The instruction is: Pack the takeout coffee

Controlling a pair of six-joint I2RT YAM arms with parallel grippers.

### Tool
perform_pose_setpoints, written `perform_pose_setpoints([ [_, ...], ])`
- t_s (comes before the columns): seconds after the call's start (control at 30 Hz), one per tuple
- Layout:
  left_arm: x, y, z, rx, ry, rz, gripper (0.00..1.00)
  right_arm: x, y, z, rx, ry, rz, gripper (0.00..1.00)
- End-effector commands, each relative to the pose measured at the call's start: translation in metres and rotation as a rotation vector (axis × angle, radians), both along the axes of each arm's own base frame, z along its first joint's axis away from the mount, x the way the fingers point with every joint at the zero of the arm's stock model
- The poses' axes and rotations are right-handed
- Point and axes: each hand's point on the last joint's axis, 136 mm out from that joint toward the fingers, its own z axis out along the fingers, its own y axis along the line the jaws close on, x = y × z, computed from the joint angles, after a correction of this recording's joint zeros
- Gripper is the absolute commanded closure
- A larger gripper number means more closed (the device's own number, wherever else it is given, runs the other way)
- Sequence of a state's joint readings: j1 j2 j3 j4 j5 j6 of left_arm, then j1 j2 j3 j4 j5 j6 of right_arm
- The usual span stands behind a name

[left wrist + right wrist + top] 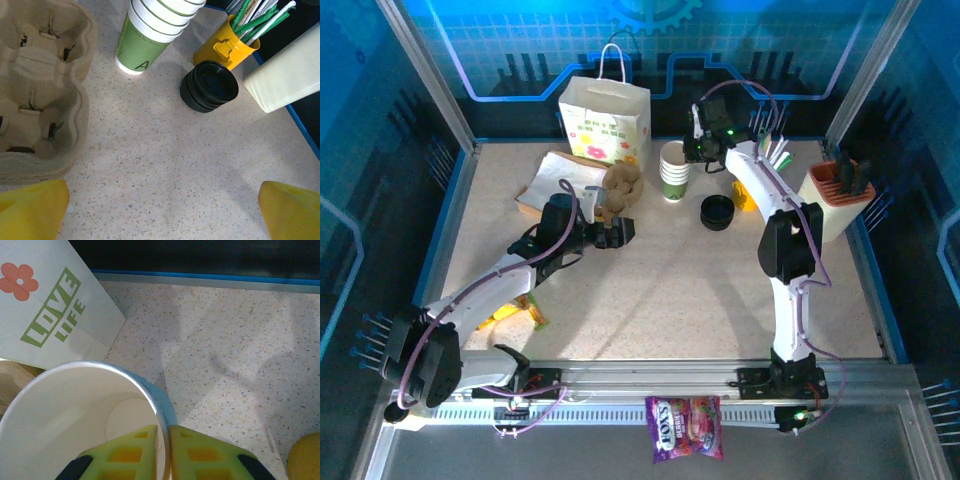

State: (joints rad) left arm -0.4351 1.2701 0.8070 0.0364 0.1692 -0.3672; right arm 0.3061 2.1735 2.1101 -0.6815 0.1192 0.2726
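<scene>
In the top external view a speckled beige table (pixel 670 290) fills the middle of the frame. A white flower-printed paper bag with handles (pixel 605 120) stands at upper centre. Just right of it is a stack of small paper cups (pixel 675 172), white above and green below. Lower right of that sits a stack of round black plastic lids (pixel 717 212). A brown moulded-pulp cup carrier (pixel 620 185) lies left of the cups. The right gripper (pixel 692 150) is at the rim of the cup stack. The left gripper (pixel 625 232) hangs below the carrier, apart from it. A white tub with an orange rim (pixel 835 195) stands at the right edge, and a purple sweet packet (pixel 685 428) lies at bottom centre.

In the left wrist view the left gripper (pixel 160 215) has its yellow fingertips (pixel 30 210) in the two bottom corners, spread wide with bare table (pixel 165 165) between them and nothing held. The carrier (pixel 35 85) fills the left side. The cup stack (pixel 150 35) is at top centre, the lids (pixel 210 87) right of centre. A yellow cup of green and white straws (pixel 225 47) stands just behind the lids, and the white tub (pixel 287 75) is at right.

In the right wrist view the right gripper (pixel 164 452) is at bottom centre. Its yellow-green fingers (pixel 205 455) are pinched on the rim of the top paper cup (pixel 75 410), one inside the wall, one outside. The bag (pixel 45 315), printed LOVE LIFE, is at upper left.
</scene>
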Motion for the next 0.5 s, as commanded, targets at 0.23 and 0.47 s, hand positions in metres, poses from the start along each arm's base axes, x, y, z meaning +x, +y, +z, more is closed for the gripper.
perform_pose_setpoints([
  [0.23,0.002,-0.004,-0.001,-0.009,-0.019,0.002,0.03,0.003,-0.001,0.013,0.043,-0.002,-0.002,0.94],
  [0.47,0.004,-0.006,-0.001,-0.019,-0.022,-0.001,0.03,0.002,0.006,0.036,0.113,-0.027,0.009,0.96],
])
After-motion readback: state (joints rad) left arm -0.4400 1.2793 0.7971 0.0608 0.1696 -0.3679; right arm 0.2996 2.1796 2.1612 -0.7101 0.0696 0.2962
